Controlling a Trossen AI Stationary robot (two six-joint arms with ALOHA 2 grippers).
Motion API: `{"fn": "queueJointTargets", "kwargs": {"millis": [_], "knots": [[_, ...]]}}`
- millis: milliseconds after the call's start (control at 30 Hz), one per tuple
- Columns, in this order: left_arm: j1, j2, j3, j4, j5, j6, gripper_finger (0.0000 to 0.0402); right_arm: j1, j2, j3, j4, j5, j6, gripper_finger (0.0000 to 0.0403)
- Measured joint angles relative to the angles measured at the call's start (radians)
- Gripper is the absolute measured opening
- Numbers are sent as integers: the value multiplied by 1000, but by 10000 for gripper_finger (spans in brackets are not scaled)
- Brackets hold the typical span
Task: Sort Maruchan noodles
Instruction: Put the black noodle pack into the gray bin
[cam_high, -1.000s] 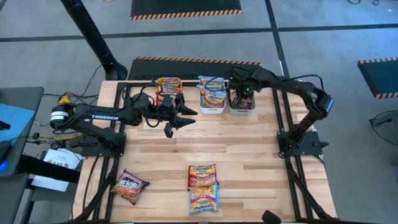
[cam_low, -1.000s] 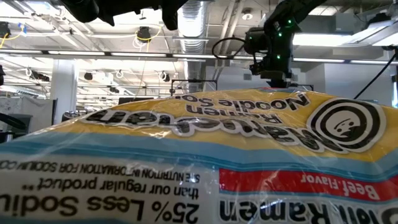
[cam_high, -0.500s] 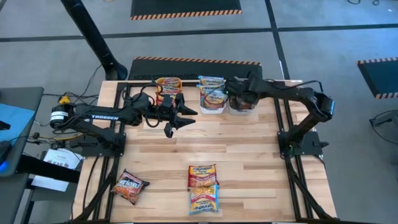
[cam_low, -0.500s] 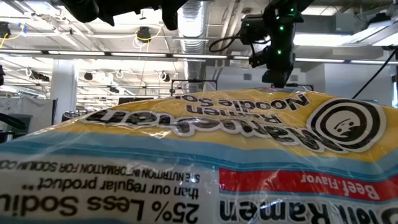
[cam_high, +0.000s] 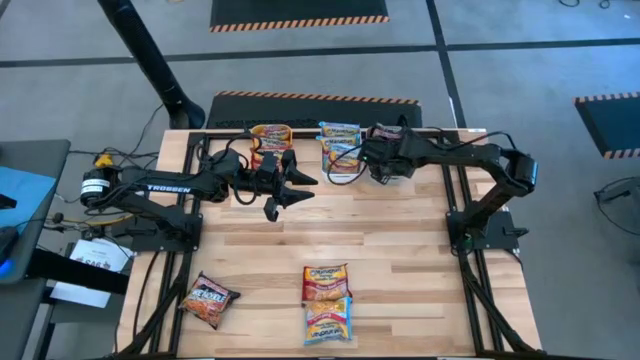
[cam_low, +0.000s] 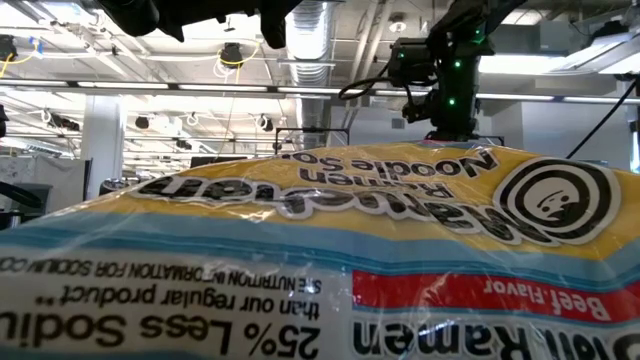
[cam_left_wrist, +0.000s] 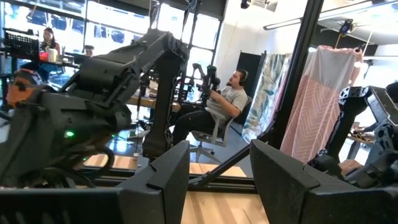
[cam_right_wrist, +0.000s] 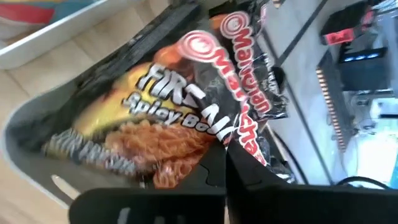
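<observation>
Right claw — clenched, empty, above dark packet in grey bin. Left claw — released, held over worktop.

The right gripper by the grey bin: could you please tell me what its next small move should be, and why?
Probably open the right gripper slightly: it is shut at the edge of the Fire Spicy Beef packet, which already lies in the grey bin. Whether it pinches the wrapper I cannot tell.
</observation>
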Motion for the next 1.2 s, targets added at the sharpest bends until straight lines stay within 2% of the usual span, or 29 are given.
{"fn": "queueJointTargets", "kwargs": {"millis": [100,333,733,967,1033,1200], "knots": [[0,0,0,0,0,0,158,-30,0,0,-11,-113,7,13],[0,0,0,0,1,0,158,-57,0,0,-12,-181,17,23],[0,0,0,0,3,0,158,-58,0,1,-34,-186,-37,105],[0,0,0,0,2,0,158,-57,-1,113,-179,-194,-13,143],[0,0,0,0,2,0,158,-58,-1,143,-225,-250,-11,146],[0,0,0,0,2,0,158,-81,-1,156,-254,-535,-76,139]]}}
